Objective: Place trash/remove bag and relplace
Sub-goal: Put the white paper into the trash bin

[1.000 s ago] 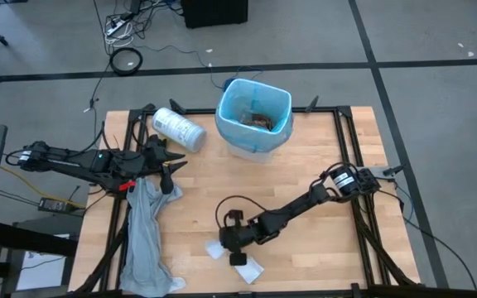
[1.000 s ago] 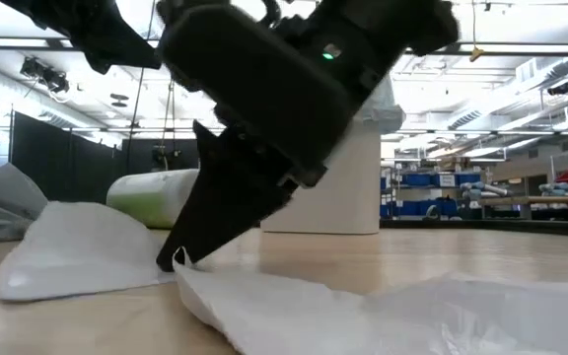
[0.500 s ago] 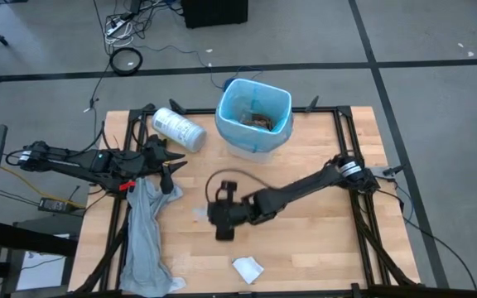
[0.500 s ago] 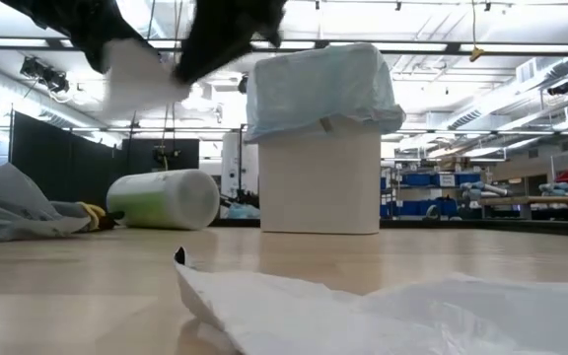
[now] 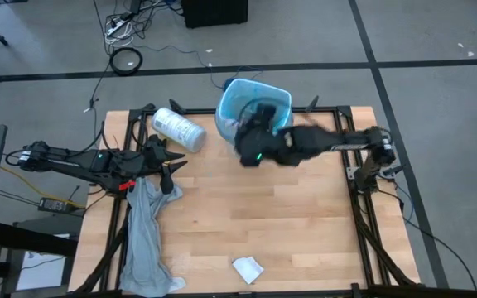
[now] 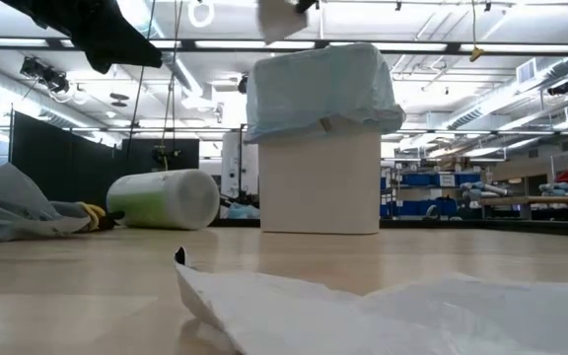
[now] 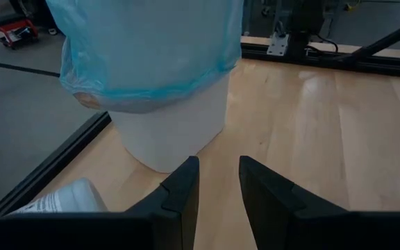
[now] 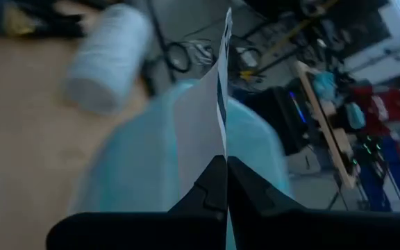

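right pincer [image 8: 226, 182] pinches a flat white scrap [image 8: 203, 118], long axis in line with its fingers, above the bag [image 5: 255, 112]; left pincer [image 7: 219, 182] open near the bench's [image 5: 305, 215] left edge.

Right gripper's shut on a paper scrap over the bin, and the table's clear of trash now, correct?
Not clear. The right gripper is shut on the paper scrap over the bin, but the high view shows another crumpled white paper lying on the table near its front edge.

Bin [image 5: 254, 116] at table's [image 5: 305, 223] twelve o'clock edge; roll [image 5: 178, 129] at its nine; sheet [image 5: 146, 236] at eight; scrap [image 5: 248, 269] at six.
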